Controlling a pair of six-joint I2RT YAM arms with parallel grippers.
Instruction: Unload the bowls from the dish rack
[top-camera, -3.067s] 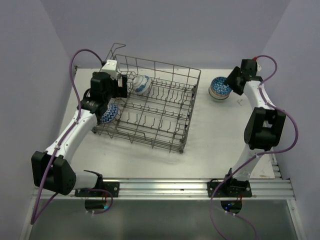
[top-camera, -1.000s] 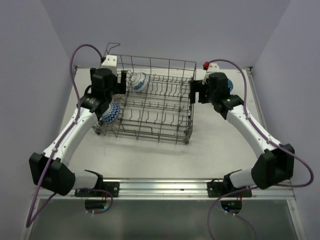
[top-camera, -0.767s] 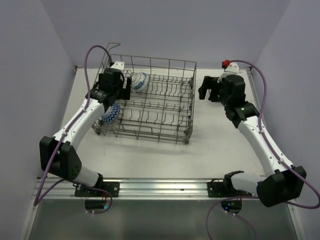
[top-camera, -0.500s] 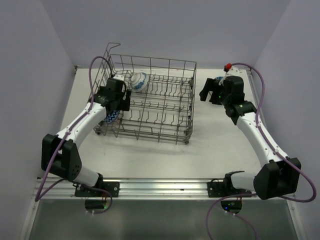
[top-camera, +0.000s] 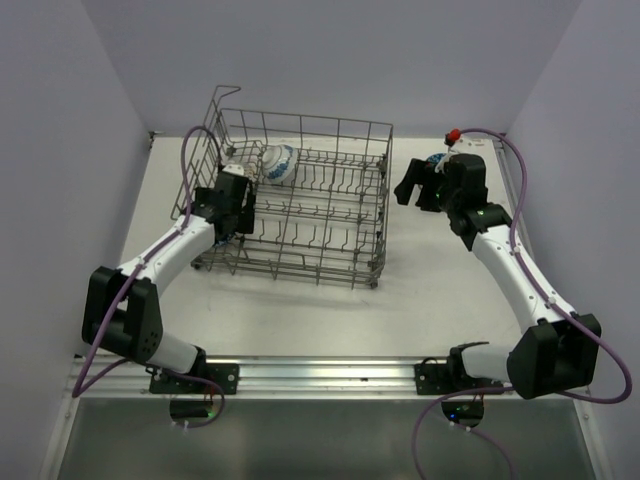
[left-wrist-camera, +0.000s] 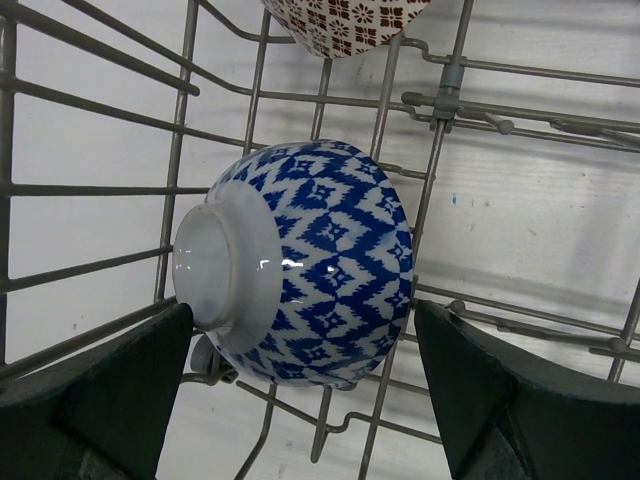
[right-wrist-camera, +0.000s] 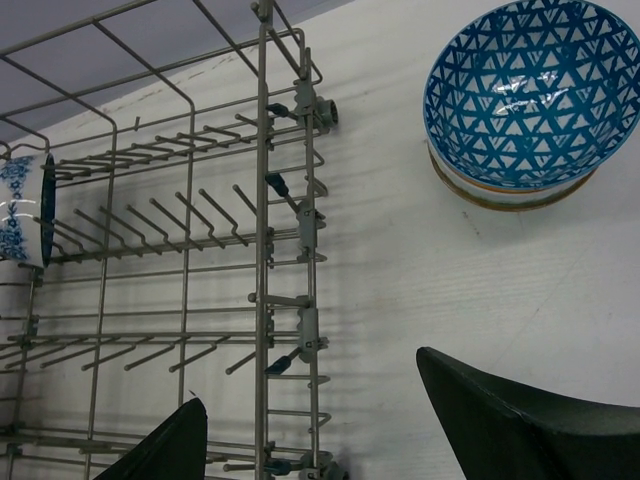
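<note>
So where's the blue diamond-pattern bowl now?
In the left wrist view, the blue bowl lies on its side in the dish rack, framed by the open left gripper, below a red-patterned bowl.

Pale lilac wall (top-camera: 55, 150) outboard of the left gripper (top-camera: 230, 215), a matching side wall (top-camera: 590, 90) outboard of the right gripper (top-camera: 415, 188), back wall (top-camera: 330, 50) ahead of both. Beneath, matte white table (top-camera: 420, 290), evenly lit, soft shadows. Behind, aluminium rail (top-camera: 330, 372) along the table's edge.
</note>
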